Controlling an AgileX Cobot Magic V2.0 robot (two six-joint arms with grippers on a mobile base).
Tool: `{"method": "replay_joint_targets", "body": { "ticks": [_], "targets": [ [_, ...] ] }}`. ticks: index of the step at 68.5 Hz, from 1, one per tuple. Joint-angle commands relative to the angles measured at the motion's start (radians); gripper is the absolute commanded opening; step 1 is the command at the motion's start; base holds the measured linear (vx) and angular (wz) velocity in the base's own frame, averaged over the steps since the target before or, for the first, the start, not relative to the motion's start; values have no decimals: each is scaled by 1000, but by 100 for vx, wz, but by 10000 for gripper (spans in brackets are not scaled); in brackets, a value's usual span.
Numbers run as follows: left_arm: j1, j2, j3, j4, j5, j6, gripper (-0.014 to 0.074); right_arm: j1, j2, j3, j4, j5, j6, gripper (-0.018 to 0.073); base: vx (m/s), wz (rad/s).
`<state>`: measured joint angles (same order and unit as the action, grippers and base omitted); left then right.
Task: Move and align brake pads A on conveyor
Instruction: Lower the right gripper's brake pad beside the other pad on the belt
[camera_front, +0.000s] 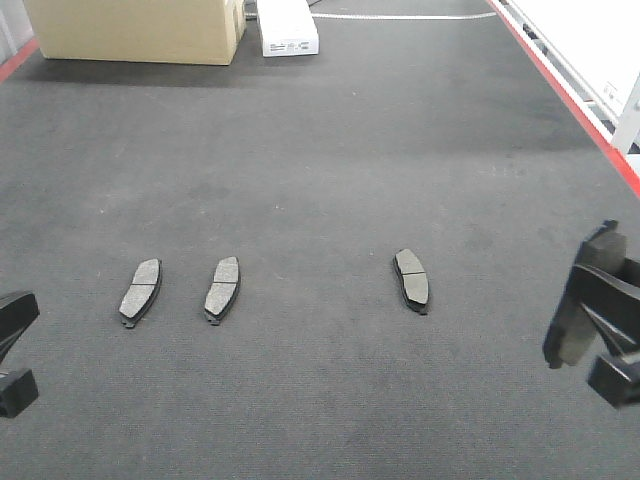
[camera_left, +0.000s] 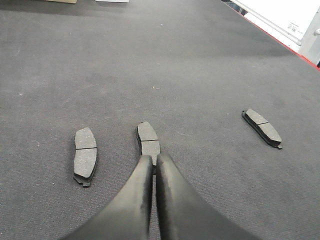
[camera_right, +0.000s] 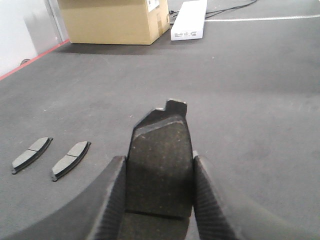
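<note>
Grey pad (camera_right: 160, 165) stands lengthwise upright, gripped by the right tool (camera_right: 159, 195); left tool (camera_left: 154, 165) closed, empty.

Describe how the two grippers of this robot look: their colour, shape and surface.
Both grippers are matte black. The left gripper has two smooth, curved fingers that taper to rounded tips. The right gripper has the same broad curved fingers with smooth faces. No cables or markings show.
</note>
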<state>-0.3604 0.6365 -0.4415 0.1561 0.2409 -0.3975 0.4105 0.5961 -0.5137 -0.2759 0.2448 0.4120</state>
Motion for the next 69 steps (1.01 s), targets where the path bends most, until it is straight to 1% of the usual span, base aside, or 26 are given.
{"method": "replay_joint_targets", "body": {
  "ticks": [1, 10, 27, 37, 47, 57, 65, 69],
  "targets": [
    [1, 0, -25, 4, -68, -5, -6, -3, 74, -70, 12, -80, -3, 24, 0, 0],
    [1, 0, -25, 4, -68, -5, -6, -3, 278, -169, 15, -49, -6, 24, 0, 0],
    [1, 0, -25, 4, -68, -5, -6, -2, 645, -366, 17, -49, -16, 25, 0, 0],
    [1, 0, -25, 4, -68, -5, -6, -2, 836, -484, 25, -39, -68, 26, 0, 0],
    [1, 0, -25, 4, -68, -5, -6, -1, 983, -625, 25, 52, -75, 29, 0, 0],
    [1, 0, -25, 4, -68, -5, -6, 40, 1107, -758, 26, 126, -120, 29, 0, 0],
    [1, 0, -25, 4, -68, -5, -6, 69, 1190, -851, 28, 161, -121, 33, 0, 0],
    [1, 0, -25, 4, -68, -5, -6, 78, 1231, -892, 46, 177, -121, 36, 0, 0]
  ]
}}
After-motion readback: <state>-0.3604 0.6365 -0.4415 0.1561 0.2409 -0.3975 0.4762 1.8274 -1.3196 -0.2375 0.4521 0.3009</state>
